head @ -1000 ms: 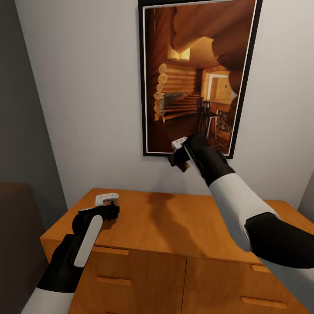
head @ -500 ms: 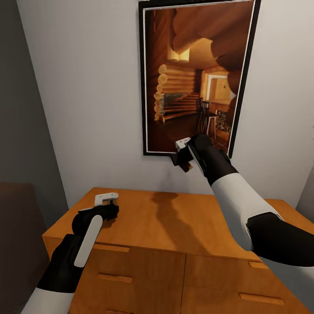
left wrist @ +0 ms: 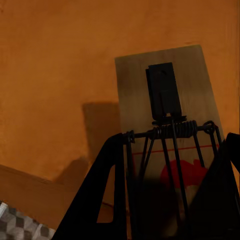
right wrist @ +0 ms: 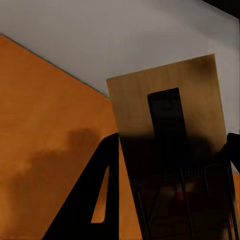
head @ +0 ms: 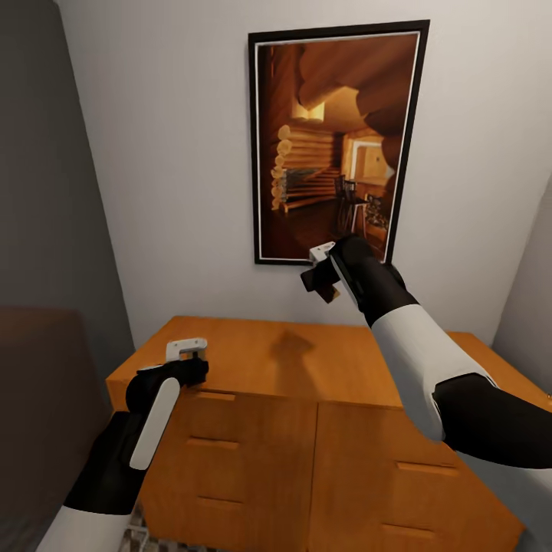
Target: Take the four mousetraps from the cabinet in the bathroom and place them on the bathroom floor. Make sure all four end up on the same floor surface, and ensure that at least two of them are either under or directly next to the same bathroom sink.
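Each tool grips one mousetrap. Left tool [left wrist: 170, 200] clamps a mousetrap [left wrist: 167, 105] low over the wooden cabinet [head: 307, 368]; right tool [right wrist: 170, 200], raised near the framed picture [head: 330, 146], clamps another mousetrap [right wrist: 167, 105]. Both boards' long axes run straight out from the fingers. Judged light, stiff, thin; spring wire delicate, so edge grips suit.

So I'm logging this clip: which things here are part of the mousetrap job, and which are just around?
Job:
- mousetrap in left gripper
- mousetrap in right gripper
- patch of cube-pattern floor tile
- wooden dresser

Just around:
- framed log-cabin picture
- grey wall
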Available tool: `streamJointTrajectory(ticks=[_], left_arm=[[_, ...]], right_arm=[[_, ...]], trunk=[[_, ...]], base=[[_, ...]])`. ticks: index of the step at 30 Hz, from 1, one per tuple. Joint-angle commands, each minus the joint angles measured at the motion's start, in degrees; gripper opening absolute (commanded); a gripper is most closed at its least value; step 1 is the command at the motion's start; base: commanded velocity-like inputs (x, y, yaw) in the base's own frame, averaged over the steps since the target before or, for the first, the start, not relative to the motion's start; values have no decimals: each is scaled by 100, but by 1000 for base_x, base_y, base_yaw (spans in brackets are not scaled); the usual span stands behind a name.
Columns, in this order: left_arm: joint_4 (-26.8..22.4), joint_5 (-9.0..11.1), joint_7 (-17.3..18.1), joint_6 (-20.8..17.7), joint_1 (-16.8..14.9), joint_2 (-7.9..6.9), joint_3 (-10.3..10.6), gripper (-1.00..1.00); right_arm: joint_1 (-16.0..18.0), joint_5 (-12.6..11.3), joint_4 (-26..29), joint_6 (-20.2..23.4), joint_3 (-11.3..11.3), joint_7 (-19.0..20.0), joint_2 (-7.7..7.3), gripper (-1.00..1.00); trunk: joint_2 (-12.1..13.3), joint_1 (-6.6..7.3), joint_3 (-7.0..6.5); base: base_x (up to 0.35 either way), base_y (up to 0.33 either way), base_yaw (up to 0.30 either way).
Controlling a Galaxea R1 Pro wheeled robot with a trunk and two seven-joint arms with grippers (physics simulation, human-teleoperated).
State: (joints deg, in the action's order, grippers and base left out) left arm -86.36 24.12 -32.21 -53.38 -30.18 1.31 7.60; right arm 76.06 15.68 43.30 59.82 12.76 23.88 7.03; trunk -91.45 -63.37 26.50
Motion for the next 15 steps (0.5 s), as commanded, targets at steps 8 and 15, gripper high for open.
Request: streamJointTrajectory(ticks=[8,15], left_arm=[[-4,52,-66,-15,-5,1,13,-100],[-11,49,-70,-5,-5,1,13,-100]], right_arm=[[5,41,-10,18,1,54,0,-100],[5,40,-14,18,-1,48,0,-100]], trunk=[[-4,4,7],[-4,4,7]], base=[[-331,0,0],[-331,0,0]])
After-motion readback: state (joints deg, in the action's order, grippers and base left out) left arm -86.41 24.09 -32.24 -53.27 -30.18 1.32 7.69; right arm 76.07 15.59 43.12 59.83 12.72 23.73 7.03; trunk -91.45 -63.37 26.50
